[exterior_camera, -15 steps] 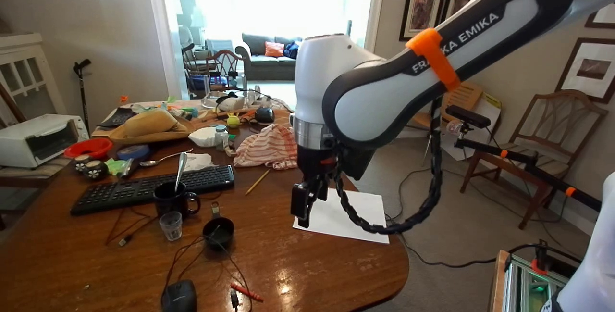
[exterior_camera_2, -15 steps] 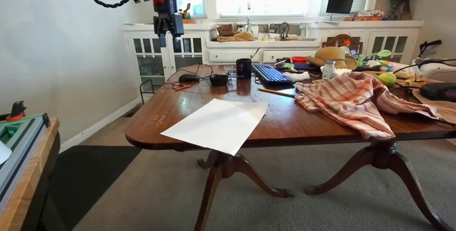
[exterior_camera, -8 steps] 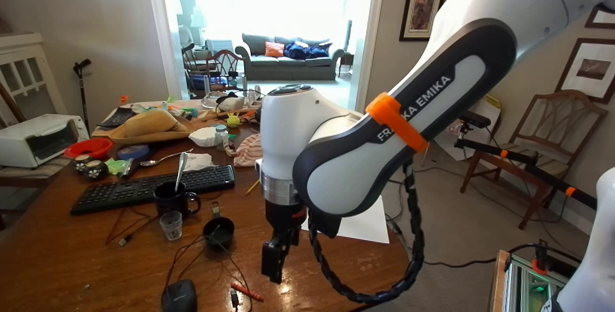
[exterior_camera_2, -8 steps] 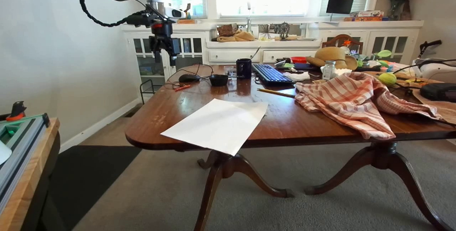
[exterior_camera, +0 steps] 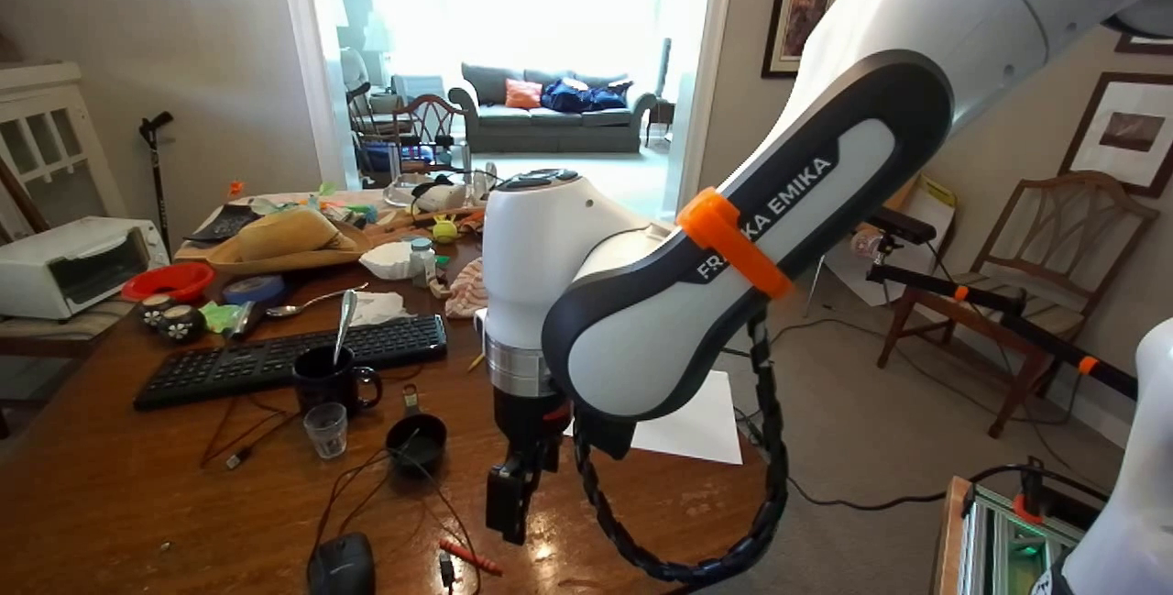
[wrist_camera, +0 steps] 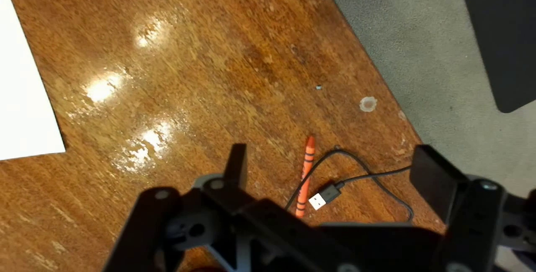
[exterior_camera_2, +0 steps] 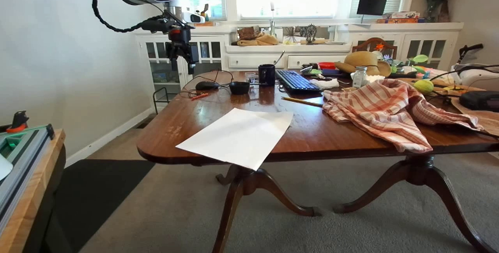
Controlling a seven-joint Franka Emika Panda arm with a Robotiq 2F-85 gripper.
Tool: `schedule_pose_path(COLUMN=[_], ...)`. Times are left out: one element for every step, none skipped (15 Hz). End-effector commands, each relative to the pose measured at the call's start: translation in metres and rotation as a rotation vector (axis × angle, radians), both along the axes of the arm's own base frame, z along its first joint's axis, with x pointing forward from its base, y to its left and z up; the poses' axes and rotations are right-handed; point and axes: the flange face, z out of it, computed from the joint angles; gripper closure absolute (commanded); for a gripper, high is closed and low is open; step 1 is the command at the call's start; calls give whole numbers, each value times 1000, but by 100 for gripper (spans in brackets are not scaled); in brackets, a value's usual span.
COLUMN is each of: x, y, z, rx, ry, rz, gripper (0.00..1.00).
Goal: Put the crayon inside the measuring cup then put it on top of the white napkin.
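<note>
The orange-red crayon (wrist_camera: 308, 162) lies on the wooden table with a thin black cable crossing over it; it also shows in both exterior views (exterior_camera: 470, 558) (exterior_camera_2: 200, 96). My gripper (wrist_camera: 333, 154) is open and empty above the table, and in the wrist view the crayon appears between its fingers. The gripper also shows in both exterior views (exterior_camera: 520, 499) (exterior_camera_2: 183, 66). The black measuring cup (exterior_camera: 418, 446) stands upright near the crayon, a cable running across it; it shows only in the exterior views (exterior_camera_2: 239, 87). The white sheet of paper (exterior_camera_2: 241, 134) lies flat at the table edge, partly hidden by the arm elsewhere (exterior_camera: 696, 425).
A USB plug (wrist_camera: 327, 196) lies beside the crayon. A black mouse (exterior_camera: 342, 564), a clear small glass (exterior_camera: 327, 431), a black mug (exterior_camera: 327, 381) with a spoon and a keyboard (exterior_camera: 275, 361) stand around the cup. A red-and-white cloth (exterior_camera_2: 382, 108) lies farther along.
My gripper has come down and shifted from near the sheet of paper toward the crayon, most of it in the earlier half second. The objects on the table have not moved.
</note>
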Motion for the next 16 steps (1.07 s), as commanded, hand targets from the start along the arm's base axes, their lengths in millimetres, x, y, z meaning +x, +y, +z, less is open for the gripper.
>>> schedule_pose_path(x=[9, 12, 14, 15, 18, 20, 24, 28, 33, 37, 44, 49, 55, 60, 66, 70], y=[-5, -7, -10, -12, -15, -18, -20, -22, -21, -21, -19, -16, -13, -11, -9, -7], z=[-21, -26, -36, -42, -52, -59, -66, -72, -78, -83, -87, -91, -96, -99, -104, -107], rx=[-10, -7, -5, -5, -11, -13, -19, -24, -30, -33, -42, -42, -52, -60, -69, -77], ry=[-28, -31, -27, -31, -32, -35, -42, -56, -76, -91, -116, -134, -153, -169, -186, -198], rz=[-18, -22, -25, -29, -28, -30, -33, -36, -41, -47, -52, -58, -60, -63, -67, -69], gripper=[0, 0, 0, 0, 0, 0, 0, 0, 0, 0, 0, 0, 0, 0, 0, 0])
